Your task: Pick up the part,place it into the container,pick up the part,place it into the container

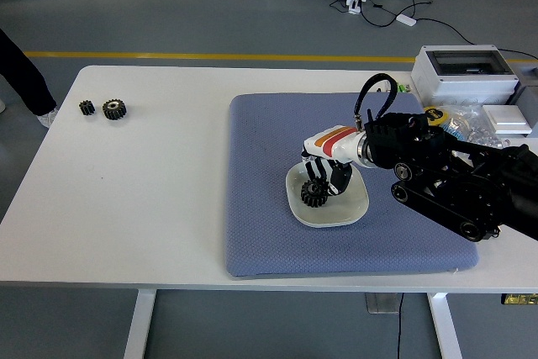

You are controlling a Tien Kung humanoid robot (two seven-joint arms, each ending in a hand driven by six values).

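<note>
Right hand (pixel 324 176) reaches over the white dish (pixel 351 208) on the blue mat (pixel 269 157), fingers curled around a black gear (pixel 313 193) sitting inside the dish. Two further gears (one small (pixel 87 108), one larger (pixel 114 108)) lie at the worktop's (pixel 151 199) far-left corner.

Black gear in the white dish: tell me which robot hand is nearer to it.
Right. The right hand hangs over the white dish with its fingers at the black gear. The left hand is out of view.
</note>
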